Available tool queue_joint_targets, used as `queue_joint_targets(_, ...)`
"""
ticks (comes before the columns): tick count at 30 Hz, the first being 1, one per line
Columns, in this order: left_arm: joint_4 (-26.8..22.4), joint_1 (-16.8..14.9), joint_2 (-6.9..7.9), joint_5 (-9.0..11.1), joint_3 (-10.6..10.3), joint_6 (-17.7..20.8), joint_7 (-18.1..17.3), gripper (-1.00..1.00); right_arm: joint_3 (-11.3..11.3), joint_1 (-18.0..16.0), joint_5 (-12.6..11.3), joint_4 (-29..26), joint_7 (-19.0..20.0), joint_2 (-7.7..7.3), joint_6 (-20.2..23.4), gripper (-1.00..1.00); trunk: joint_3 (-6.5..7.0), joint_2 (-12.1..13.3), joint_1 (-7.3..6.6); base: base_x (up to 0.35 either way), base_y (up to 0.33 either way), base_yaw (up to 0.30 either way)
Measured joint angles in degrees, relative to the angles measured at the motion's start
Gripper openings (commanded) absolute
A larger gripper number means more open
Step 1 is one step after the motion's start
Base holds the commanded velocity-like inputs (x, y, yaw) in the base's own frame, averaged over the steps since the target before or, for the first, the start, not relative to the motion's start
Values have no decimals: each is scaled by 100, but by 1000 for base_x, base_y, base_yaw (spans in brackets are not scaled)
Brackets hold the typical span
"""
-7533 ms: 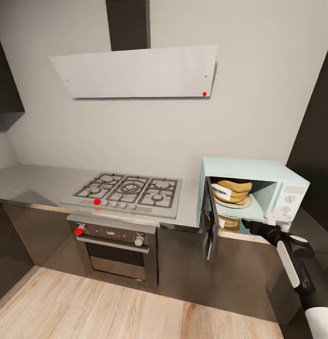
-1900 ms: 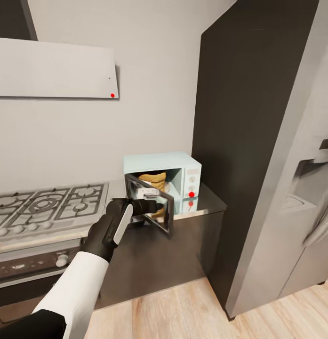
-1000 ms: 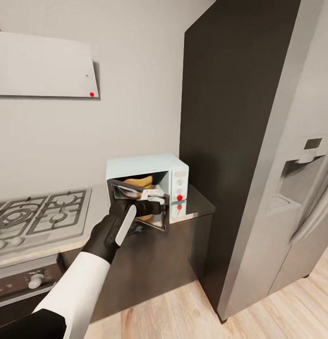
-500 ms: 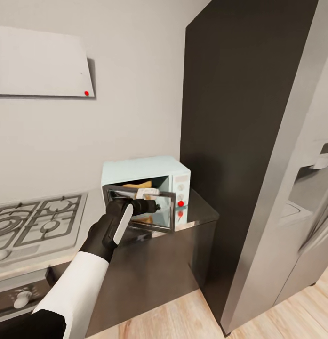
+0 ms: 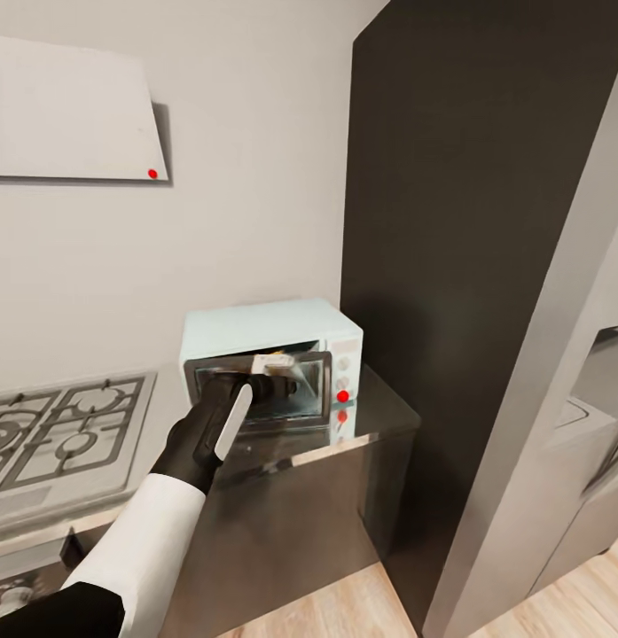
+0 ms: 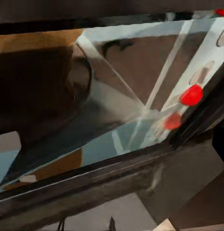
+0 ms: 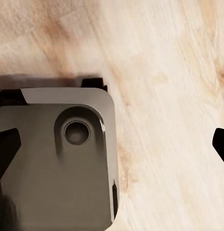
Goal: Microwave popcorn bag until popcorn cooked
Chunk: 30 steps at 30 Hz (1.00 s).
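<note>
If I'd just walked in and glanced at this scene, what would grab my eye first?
Probably the pale mint microwave on the grey countertop, tucked against a tall dark cabinet, with a bright red light on its knob panel. Next, the robot's black-and-white left arm reaching in from below, its left gripper against the microwave's nearly shut glass door. A steel gas hob sits to the microwave's left.

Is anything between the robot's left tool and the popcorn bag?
Yes. The microwave door, nearly shut, stands between them. The left tool is at the door's front; the bag sits behind the glass, hardly visible now.
</note>
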Motion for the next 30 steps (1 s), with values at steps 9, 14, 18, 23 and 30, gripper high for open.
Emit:
queue_joint_targets(9, -21, 2, 0, -30, 3, 11, 108, 100, 0, 0, 0, 0, 0, -1, 0, 100, 0, 0, 1, 130, 0, 0)
queue_joint_targets(14, -32, 2, 0, 76, 2, 18, 89, 100, -2, 0, 0, 0, 0, -6, 0, 100, 0, 1, 2, 21, 0, 0)
queue_joint_targets(18, -89, 3, 0, 573, 1, 27, 110, 100, -3, 0, 0, 0, 0, -8, 0, 100, 0, 1, 3, -98, 0, 0)
queue_joint_targets(23, -102, 3, 0, 655, -1, 42, 121, 100, -2, 0, 0, 0, 0, -9, 0, 100, 0, 1, 5, -294, 0, 0)
queue_joint_targets(30, -89, 3, 0, 660, -66, 46, 122, 100, -2, 0, 7, 0, -3, -3, 1, 100, 0, 2, 5, -341, 0, 0)
